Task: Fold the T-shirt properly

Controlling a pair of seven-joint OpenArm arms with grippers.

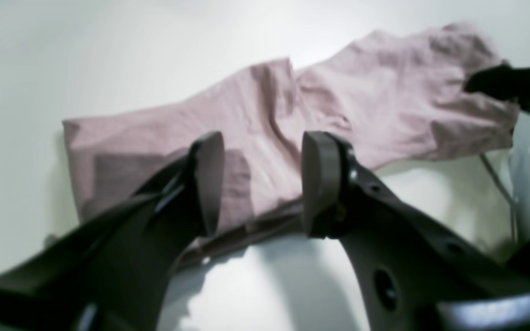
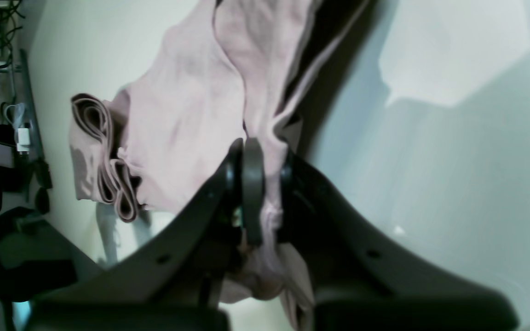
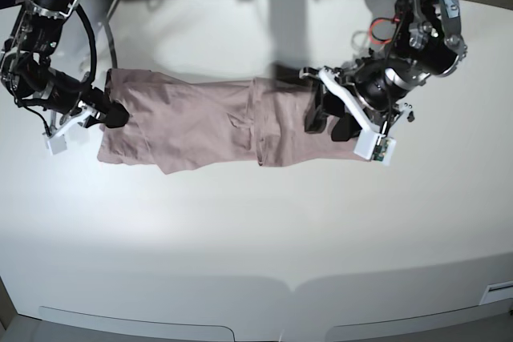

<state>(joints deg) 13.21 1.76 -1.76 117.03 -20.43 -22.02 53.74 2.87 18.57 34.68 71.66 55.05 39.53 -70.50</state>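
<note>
Base view: one T-shirt (image 3: 200, 122), dusty mauve-pink, laid as a long narrow band across the far half of the white bench (image 3: 256, 246), running parallel to the far edge and nearer it than the near edge. Condition: already narrowed lengthwise, with layered cloth edges visible at one end in the right wrist view; an overlapping seam-like fold sits near the middle of the band, and wrinkles remain along its length. Right gripper (image 3: 115, 114): at the band's end toward the bench's left edge, fingers clamped on a pinch of cloth, confirmed in the right wrist view where fabric passes between the closed pads. Left gripper (image 3: 325, 114): over the band's other end, toward the right edge; left wrist view shows its fingers (image 1: 210, 181) spread apart with the shirt below them and nothing gripped. Progress, by judgement: roughly the middle of the job. Side folds appear done; the right end is folded in to the middle of the band, the crosswise fold of the left end that would bring the band into a compact rectangle is not yet made, and smoothing is outstanding.
</note>
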